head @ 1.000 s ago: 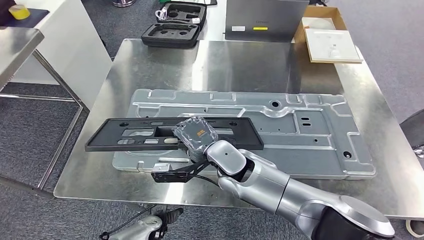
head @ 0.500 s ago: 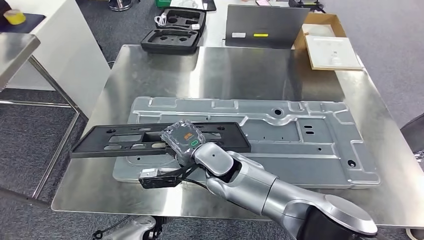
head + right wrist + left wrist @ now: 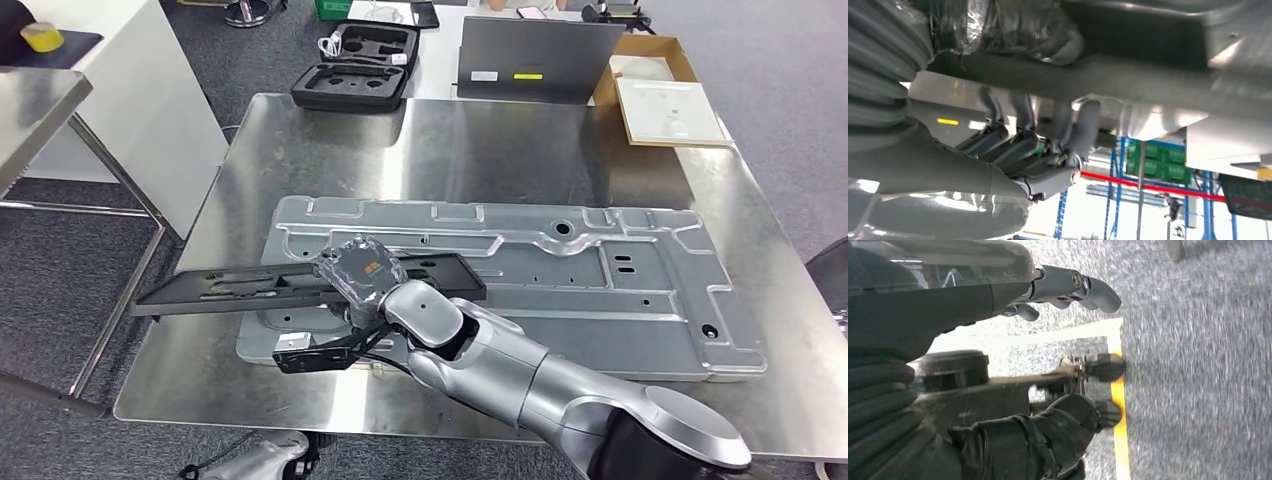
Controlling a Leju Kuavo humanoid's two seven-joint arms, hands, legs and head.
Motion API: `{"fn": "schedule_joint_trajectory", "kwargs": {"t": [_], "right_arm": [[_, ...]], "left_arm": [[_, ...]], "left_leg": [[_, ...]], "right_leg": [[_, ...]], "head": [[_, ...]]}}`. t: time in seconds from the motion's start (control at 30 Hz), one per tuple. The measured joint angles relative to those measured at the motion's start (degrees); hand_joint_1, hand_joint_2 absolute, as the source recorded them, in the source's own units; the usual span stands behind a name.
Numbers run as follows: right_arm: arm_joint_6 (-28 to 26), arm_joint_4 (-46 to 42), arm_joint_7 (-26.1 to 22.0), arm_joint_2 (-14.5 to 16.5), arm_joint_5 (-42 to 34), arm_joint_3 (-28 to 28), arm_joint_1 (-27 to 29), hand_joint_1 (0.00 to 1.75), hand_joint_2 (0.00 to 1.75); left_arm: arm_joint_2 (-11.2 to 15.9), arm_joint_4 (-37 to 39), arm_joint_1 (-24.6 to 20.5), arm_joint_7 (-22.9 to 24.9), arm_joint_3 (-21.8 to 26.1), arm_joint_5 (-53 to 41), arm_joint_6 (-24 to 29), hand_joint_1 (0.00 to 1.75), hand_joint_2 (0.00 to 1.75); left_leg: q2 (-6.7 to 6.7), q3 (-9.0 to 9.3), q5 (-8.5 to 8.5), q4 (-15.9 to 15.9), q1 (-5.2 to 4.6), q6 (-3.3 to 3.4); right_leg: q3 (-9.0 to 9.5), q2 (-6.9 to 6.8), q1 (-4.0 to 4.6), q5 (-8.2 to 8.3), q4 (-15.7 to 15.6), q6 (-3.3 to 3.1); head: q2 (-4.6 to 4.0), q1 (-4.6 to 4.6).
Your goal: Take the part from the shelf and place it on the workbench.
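My right hand (image 3: 352, 285) grips the black part (image 3: 300, 285) near its middle, fingers (image 3: 1018, 142) curled under it. The part's long axis runs crosswise, one end past my fingers over the workbench (image 3: 450, 140) edge, the other above the grey stamped panel (image 3: 600, 270). Open steel lies beyond the panel — room to set down. My left hand (image 3: 1068, 287) hangs over the floor, fingers loosely apart, holding nothing.

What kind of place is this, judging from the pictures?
Probably a factory workshop or test lab: a steel workbench carries a large stamped metal panel, and an open foam-lined case lies at its far edge.
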Motion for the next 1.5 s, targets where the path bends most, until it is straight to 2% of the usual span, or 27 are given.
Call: {"fn": "schedule_joint_trajectory", "kwargs": {"t": [0.03, 0.1, 0.2, 0.27, 0.3, 0.37, 0.43, 0.57, 0.63, 0.7, 0.73, 0.77, 0.8, 0.83, 0.9, 0.93, 0.97, 1.07, 1.13, 1.2, 1.23, 1.27, 1.3, 1.33, 1.4, 1.43, 1.5], "right_arm": [[0.0, 0.0, 0.0, 0.0, -0.1, 0.0, 0.0, 0.00, 0.00], [0.0, 0.1, 0.0, 0.0, -0.1, 0.0, 0.1, 0.00, 0.00], [0.4, 0.1, 0.3, 0.0, 1.3, 0.1, 0.1, 0.00, 0.00], [1.3, 0.3, 0.9, 0.0, 3.3, 0.4, 0.1, 0.00, 0.00], [1.7, 0.5, 1.1, 0.0, 4.0, 0.6, 0.1, 0.00, 0.00], [2.4, 0.8, 1.3, 0.0, 4.7, 0.9, 0.1, 0.00, 0.00], [2.6, 1.0, 1.4, -0.1, 4.8, 1.1, -0.1, 0.00, 0.00], [3.0, 1.6, 1.5, -0.1, 4.8, 1.6, -0.1, 0.00, 0.00], [3.0, 1.9, 1.3, -0.1, 4.6, 1.7, -0.1, 0.00, 0.00], [3.1, 2.3, 1.1, -0.1, 4.6, 1.7, 0.0, 0.00, 0.00], [3.1, 2.5, 1.1, -0.1, 4.8, 1.8, 0.0, 0.00, 0.00], [3.1, 2.7, 1.0, 0.0, 5.0, 1.9, 0.1, 0.00, 0.00], [3.1, 2.8, 1.0, 0.0, 5.2, 2.0, 0.1, 0.00, 0.00], [3.0, 3.0, 1.0, 0.1, 5.4, 2.1, 0.1, 0.00, 0.00], [2.8, 3.2, 1.0, 0.4, 5.5, 2.3, 0.0, 0.00, 0.00], [2.7, 3.3, 1.1, 0.5, 5.5, 2.3, -0.1, 0.00, 0.00], [2.6, 3.3, 1.1, 0.7, 5.5, 2.3, -0.1, 0.00, 0.00], [2.1, 3.5, 1.2, 1.1, 5.5, 2.5, -0.1, 0.00, 0.00], [2.0, 3.6, 1.2, 1.3, 5.5, 2.7, -0.1, 0.00, 0.00], [1.9, 3.8, 1.2, 1.6, 5.5, 2.8, -0.1, 0.00, 0.00], [1.9, 3.8, 1.2, 1.7, 5.6, 2.9, 0.0, 0.00, 0.00], [1.8, 3.9, 1.2, 1.7, 5.6, 3.0, 0.0, 0.00, 0.00], [1.8, 3.9, 1.2, 1.7, 5.6, 3.1, 0.1, 0.00, 0.00], [1.6, 4.0, 1.2, 1.8, 5.6, 3.2, 0.1, 0.00, 0.00], [1.2, 4.0, 1.2, 1.9, 5.6, 3.3, 0.1, 0.00, 0.00], [0.8, 4.0, 1.2, 2.0, 5.6, 3.3, 0.0, 0.00, 0.00], [0.1, 4.0, 1.4, 2.0, 5.5, 3.4, 0.0, 0.00, 0.00]], "left_arm": [[0.0, 0.0, 0.0, 0.0, 0.0, -0.1, 0.1, 0.00, 0.00], [-0.1, 0.0, -0.1, 0.0, 0.0, -0.3, 0.2, 0.00, 0.00], [0.0, 0.0, -0.1, 0.2, 0.0, -0.4, 0.1, 0.00, 0.00], [0.0, 0.0, -0.1, 0.4, 0.0, -0.8, 0.0, 0.00, 0.00], [0.0, 0.0, 0.0, 0.4, 0.0, -1.1, -0.1, 0.00, 0.00], [0.0, 0.0, 0.0, 0.5, 0.0, -1.7, 0.0, 0.00, 0.00], [-0.1, 0.0, -0.1, 0.4, 0.0, -2.0, -0.1, 0.00, 0.00], [-0.4, 0.0, -0.1, -1.4, 0.0, -1.5, -2.6, 0.00, 0.00], [-0.4, -0.1, -0.3, -2.6, 0.0, -0.7, -3.4, 0.00, 0.00], [-0.3, -0.1, -0.6, -3.4, 0.0, 0.4, -3.6, 0.00, 0.00], [-0.3, -0.1, -0.7, -3.4, 0.0, 0.9, -3.6, 0.00, 0.00], [-0.3, 0.0, -0.7, -3.3, 0.0, 1.3, -3.6, 0.00, 0.00], [-0.2, 0.0, -0.7, -3.2, 0.0, 1.7, -3.6, 0.00, 0.00], [-0.2, 0.0, -0.7, -3.0, 0.0, 1.9, -3.5, 0.00, 0.00], [-0.1, 0.0, -0.8, -2.6, 0.0, 2.1, -3.0, 0.00, 0.00], [0.0, 0.0, -0.8, -2.4, 0.0, 2.2, -2.6, 0.00, 0.00], [0.1, 0.1, -0.9, -2.2, 0.0, 2.2, -2.2, 0.00, 0.00], [0.6, 0.4, -0.9, -1.4, 0.0, 2.6, -1.3, 0.00, 0.00], [0.9, 0.6, -0.9, -1.2, 0.0, 3.2, -1.2, 0.00, 0.00], [1.0, 0.6, -0.8, -1.3, 0.0, 3.8, -1.4, 0.00, 0.00], [1.0, 0.6, -0.8, -1.3, 0.1, 3.9, -1.5, 0.00, 0.00], [1.0, 0.6, -0.8, -1.3, 0.1, 4.0, -1.7, 0.00, 0.00], [1.0, 0.6, -0.8, -1.2, 0.2, 4.0, -1.9, 0.00, 0.00], [0.9, 0.6, -0.8, -1.2, 0.3, 3.9, -2.0, 0.00, 0.00], [0.9, 0.6, -0.8, -1.1, 0.4, 3.9, -2.2, 0.00, 0.00], [0.8, 0.6, -0.9, -1.2, 0.5, 3.9, -2.2, 0.00, 0.00], [0.5, 0.6, -0.9, -1.3, 0.6, 3.9, -2.3, 0.00, 0.00]], "left_leg": [[0.04, -0.04, 0.00, -0.1, 0.06, -0.28], [0.15, -0.58, -1.06, 1.3, 0.02, -0.97], [0.27, -4.53, -5.59, 10.4, 0.24, -1.92], [0.29, -6.38, -6.42, 14.2, 0.39, -2.21], [0.29, -5.87, -5.34, 13.1, 0.42, -2.25], [0.30, -2.42, -2.04, 6.3, 0.43, -2.09], [0.24, 0.39, -0.61, 0.9, 0.18, -1.52], [0.13, 0.93, -0.10, -0.5, 0.06, -0.05], [0.31, 0.90, 0.39, -1.1, 0.31, 0.67], [0.43, 0.60, 0.73, -1.1, 0.36, 1.05], [0.46, 0.37, 0.89, -1.1, 0.36, 1.11], [0.46, 0.11, 1.08, -1.1, 0.37, 1.11], [0.45, -0.16, 1.30, -1.0, 0.40, 1.02], [0.43, -0.42, 1.51, -1.0, 0.46, 0.89], [0.39, -0.90, 1.95, -0.8, 0.55, 0.42], [0.39, -1.08, 2.22, -0.8, 0.56, 0.08], [0.40, -1.24, 2.54, -0.8, 0.54, -0.32], [0.47, -1.86, 3.27, -0.9, 0.67, -1.49], [0.52, -3.27, 0.75, 1.5, 0.88, -2.03], [0.50, -5.68, -4.10, 8.4, 0.96, -2.39], [0.49, -6.71, -5.92, 12.3, 0.97, -2.57], [0.49, -7.17, -6.75, 14.9, 1.00, -2.72], [0.51, -6.72, -6.49, 15.5, 1.06, -2.86], [0.52, -5.24, -5.30, 13.9, 1.16, -2.98], [0.49, -1.03, -3.00, 7.5, 1.31, -3.19], [0.38, 0.52, -2.44, 5.0, 1.23, -3.10], [0.17, 1.51, -2.71, 3.1, 0.99, -2.63]], "right_leg": [[0.27, 0.00, -0.21, 0.22, -0.3, -0.04], [0.99, -0.05, -0.70, 0.68, -1.1, -0.20], [1.41, -0.06, -0.97, 0.81, -1.4, -0.42], [1.39, -0.05, -0.97, 0.63, -1.1, -0.45], [1.40, -0.02, -0.98, 0.49, -0.9, -0.41], [1.41, 0.03, -1.03, 0.08, -0.5, -0.15], [1.22, -0.02, -0.91, -0.25, -0.2, 0.33], [0.97, -0.10, -0.82, -0.46, 0.1, 1.34], [-0.28, -0.02, -0.88, -3.04, 3.1, 1.92], [-2.91, -0.01, -1.15, -7.24, 10.1, 2.35], [-4.08, -0.01, -1.28, -8.71, 13.4, 2.50], [-4.56, -0.02, -1.40, -9.20, 15.3, 2.61], [-3.92, -0.03, -1.52, -8.54, 14.8, 2.68], [-2.23, -0.04, -1.62, -7.08, 12.3, 2.70], [2.49, -0.01, -1.64, -4.22, 4.3, 2.61], [3.99, 0.07, -1.50, -3.39, 1.5, 2.46], [4.64, 0.16, -1.34, -3.09, 0.0, 2.30], [3.82, 0.32, -1.12, -2.14, -0.3, 1.28], [3.07, 0.29, -1.28, -1.24, -0.5, 0.29], [2.31, 0.24, -1.31, -0.71, -0.4, -0.27], [1.99, 0.20, -1.28, -0.60, -0.2, -0.36], [1.72, 0.16, -1.27, -0.56, 0.0, -0.36], [1.46, 0.12, -1.31, -0.56, 0.3, -0.34], [1.22, 0.13, -1.40, -0.62, 0.7, -0.26], [0.66, 0.22, -1.52, -0.87, 1.5, 0.15], [0.35, 0.29, -1.48, -0.95, 1.8, 0.44], [-0.18, 0.41, -1.26, -0.74, 2.1, 1.10]], "head": [[0.00, 0.09], [0.00, -0.06], [0.00, -0.38], [0.01, -0.38], [0.01, -0.38], [0.01, -0.37], [0.00, -0.35], [0.00, -0.33], [0.00, -0.17], [0.00, 0.01], [0.01, 0.03], [0.00, 0.04], [0.00, 0.04], [0.00, 0.04], [0.00, 0.06], [0.00, 0.02], [0.00, 0.02], [0.00, -0.04], [-0.01, -0.10], [-0.01, -0.15], [-0.01, -0.14], [0.00, -0.13], [0.00, -0.13], [0.01, -0.13], [-0.01, -0.16], [-0.01, -0.20], [0.00, -0.19]]}}
